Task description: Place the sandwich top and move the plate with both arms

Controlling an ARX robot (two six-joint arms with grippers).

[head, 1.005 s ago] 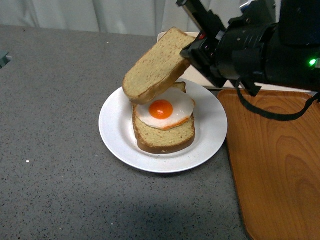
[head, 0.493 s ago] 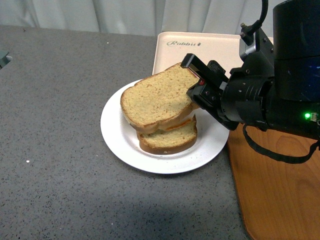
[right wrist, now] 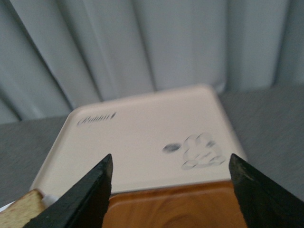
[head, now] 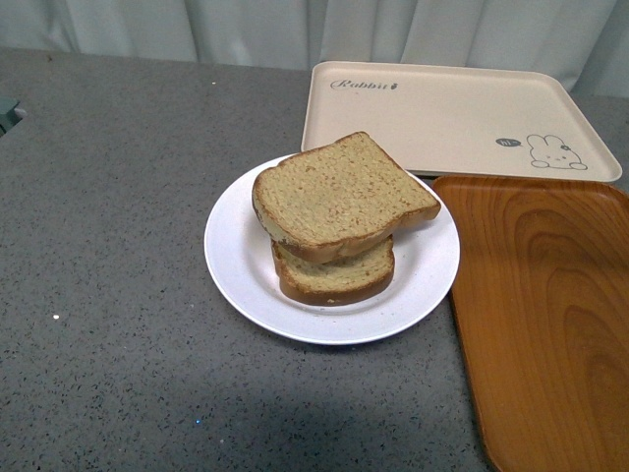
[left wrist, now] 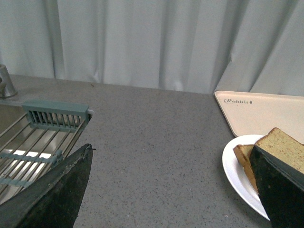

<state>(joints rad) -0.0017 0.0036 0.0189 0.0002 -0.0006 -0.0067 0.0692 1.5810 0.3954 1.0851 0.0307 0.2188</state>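
Plainly, the top slice (head: 339, 202) lies on the lower slice (head: 339, 275), askew, its corner overhanging toward 3 o'clock. Both rest on the plate (head: 236, 256). A cream tray (head: 442, 118) lies at the plate's 1 o'clock and a wooden tray (head: 541, 315) just beside it at 3 o'clock. The left gripper (left wrist: 171, 148) is spread wide and empty, and so is the right gripper (right wrist: 170, 156).

Counter (head: 118, 256) lies open left of plate (head: 236, 270); wooden tray (head: 545, 324) right, cream tray (head: 442, 118) behind.
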